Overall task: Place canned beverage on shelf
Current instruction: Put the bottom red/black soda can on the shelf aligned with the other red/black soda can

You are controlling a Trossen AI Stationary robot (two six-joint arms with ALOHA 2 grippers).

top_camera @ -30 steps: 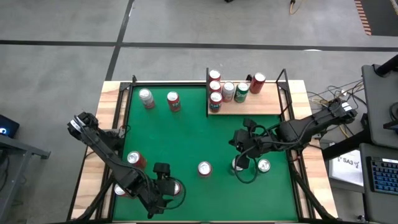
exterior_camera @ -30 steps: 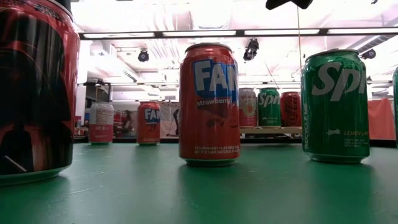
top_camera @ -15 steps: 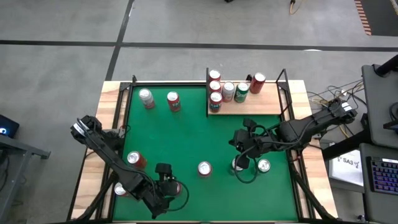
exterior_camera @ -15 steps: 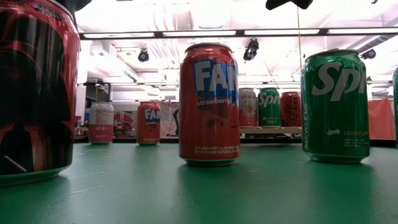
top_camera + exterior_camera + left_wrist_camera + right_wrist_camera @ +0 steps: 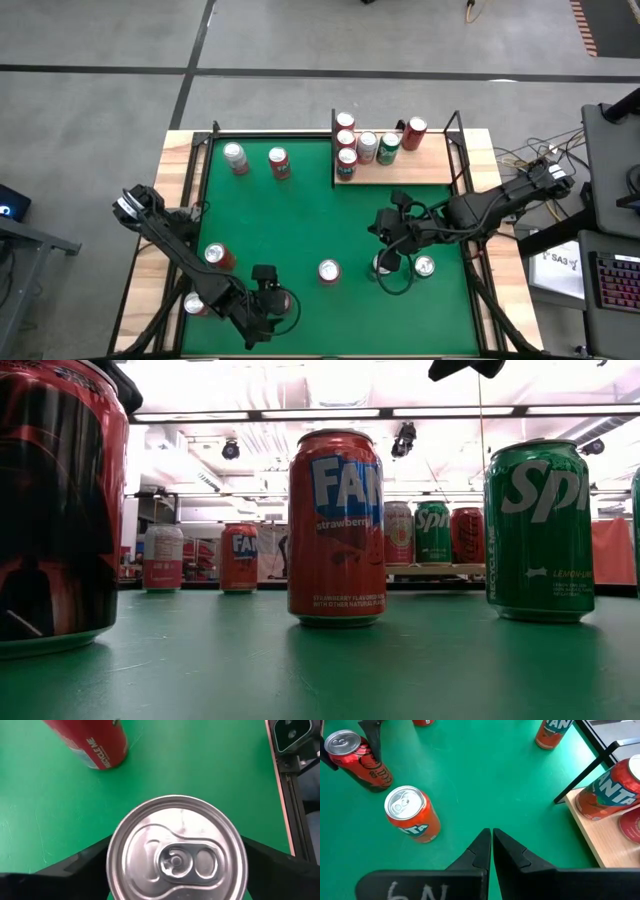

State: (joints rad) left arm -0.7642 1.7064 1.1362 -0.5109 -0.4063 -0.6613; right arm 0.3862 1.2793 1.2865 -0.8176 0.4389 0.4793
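A dark red can stands upright near the table's front left, also seen in the low view. My left gripper is open and slants down over it, one finger on each side of its silver top. In the high view the gripper covers most of the can. The shelf, a pale wooden board at the far right, carries several upright cans. My right gripper hovers shut above the green table, right of centre. My left gripper's fingers stand to either side of the can's upper wall, coming from above at a slant. I cannot tell whether they touch it. The can stands upright on the table.
Other cans stand on the green felt: a red strawberry one at mid-front, a green one, two by the left arm, two at the far left. Black rods edge the shelf. A camera mount sits at the table's edge.
My left gripper has sunk down over the dark red can; in the low view one of its fingers has come into sight beside the can's top. The can has stayed where it was. My right arm has kept still.
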